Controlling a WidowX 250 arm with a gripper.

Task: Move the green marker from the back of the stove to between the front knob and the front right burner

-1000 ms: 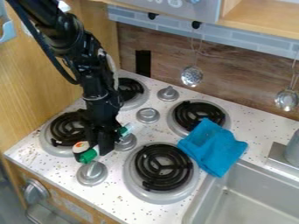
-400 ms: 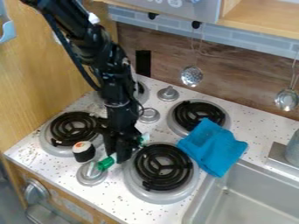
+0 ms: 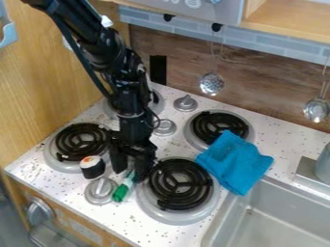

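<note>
Speckled white bench [image 3: 283,140] is overhung by the end effector [image 3: 130,174], its fingers parted; just below, a slim pale tube [image 3: 129,180] is tipped with bright green.

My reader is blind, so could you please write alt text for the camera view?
Black robot gripper, fingers apart, over a green-capped tube on a speckled white stovetop. A toy sushi roll stands nearby; a blue cloth lies beside a metal sink.
</note>
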